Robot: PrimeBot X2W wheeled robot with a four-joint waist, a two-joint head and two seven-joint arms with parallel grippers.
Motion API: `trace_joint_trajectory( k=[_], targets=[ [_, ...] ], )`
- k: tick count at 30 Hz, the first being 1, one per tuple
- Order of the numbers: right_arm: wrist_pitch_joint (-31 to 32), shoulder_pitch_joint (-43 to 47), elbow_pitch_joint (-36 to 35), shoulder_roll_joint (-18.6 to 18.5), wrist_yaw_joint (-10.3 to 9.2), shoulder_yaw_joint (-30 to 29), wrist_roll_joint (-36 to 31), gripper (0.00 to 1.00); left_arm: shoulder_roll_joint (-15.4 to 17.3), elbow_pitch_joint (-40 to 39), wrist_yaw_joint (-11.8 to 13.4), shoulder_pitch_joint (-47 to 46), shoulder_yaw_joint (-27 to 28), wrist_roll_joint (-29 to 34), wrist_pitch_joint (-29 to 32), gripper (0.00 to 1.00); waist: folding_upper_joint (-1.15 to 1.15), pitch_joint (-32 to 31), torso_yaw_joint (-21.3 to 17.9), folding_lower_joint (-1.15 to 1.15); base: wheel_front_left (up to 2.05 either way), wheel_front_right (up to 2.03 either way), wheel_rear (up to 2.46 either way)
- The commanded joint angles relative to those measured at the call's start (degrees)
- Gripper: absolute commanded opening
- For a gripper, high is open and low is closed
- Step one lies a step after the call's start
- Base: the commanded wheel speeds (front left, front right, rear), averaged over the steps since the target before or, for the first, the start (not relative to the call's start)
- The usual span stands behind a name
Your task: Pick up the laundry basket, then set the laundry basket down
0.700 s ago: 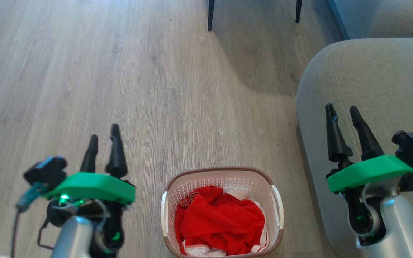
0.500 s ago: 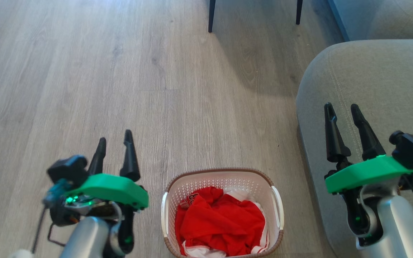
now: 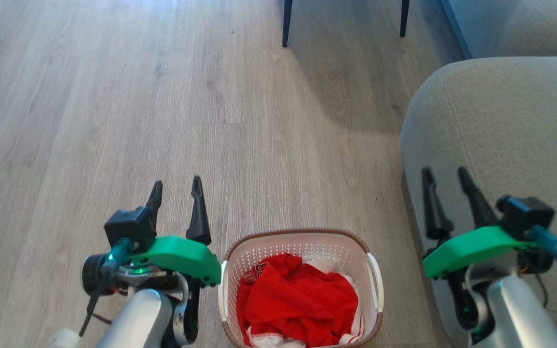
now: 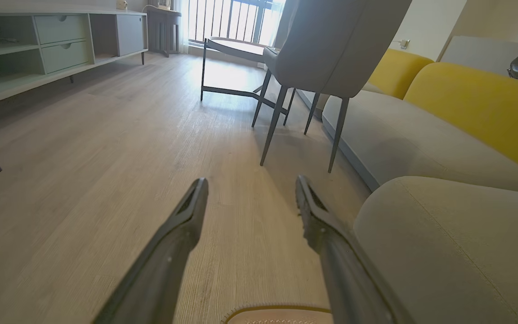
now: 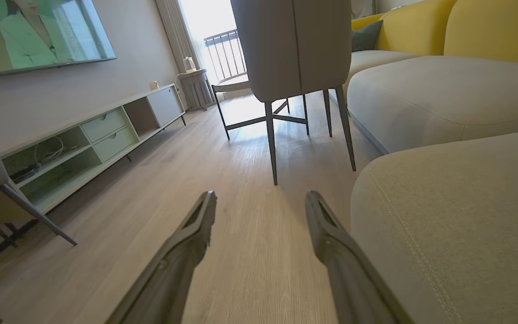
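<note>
laundry basket (image 3: 302, 233) on floor (image 3: 162, 121), red clothes (image 3: 302, 304) inside — left pincer (image 3: 177, 182), right pincer (image 3: 444, 170) both wide, empty

Home living room: wood-plank floor (image 3: 162, 121), grey sofa (image 5: 421, 94) with yellow back cushions (image 4: 479, 94), low media cabinet (image 5: 106, 135) with drawers under a wall-mounted television (image 5: 38, 31), upholstered grey chair (image 5: 292, 45) on thin dark legs, balcony railing (image 4: 227, 20) beyond the window, laundry basket (image 3: 302, 246) of clothes (image 3: 298, 299) on the floor.
</note>
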Motion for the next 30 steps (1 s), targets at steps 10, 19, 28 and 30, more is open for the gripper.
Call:
trace_joint_trajectory(
  k=[10,19,28,30],
  targets=[
    [-2.31,-3.25,0.97,-0.67,0.33,3.66,-5.41,1.0,-2.45,3.2,-7.82,-2.33,3.62,0.91,-2.41,1.0,0.0,-0.24,0.2,0.0,0.0,0.0,0.0],
    [-3.99,-4.26,1.33,-0.91,0.37,5.39,-7.72,1.0,-4.87,4.29,-12.12,-2.82,8.23,9.59,-4.09,1.0,0.0,-0.19,0.42,0.0,0.0,0.0,0.0],
    [-5.33,-4.4,-3.01,-0.61,0.39,5.82,-10.82,1.0,-5.0,-2.29,-8.06,-2.97,7.56,17.49,-5.43,1.0,0.0,0.31,0.63,0.0,0.0,0.0,0.0],
    [-5.66,-4.33,-3.58,-0.8,0.4,5.99,-12.11,1.0,-4.99,-3.54,-6.96,-2.91,7.12,18.62,-5.76,1.0,0.0,0.33,0.73,0.0,0.0,0.0,0.0]
  ],
)
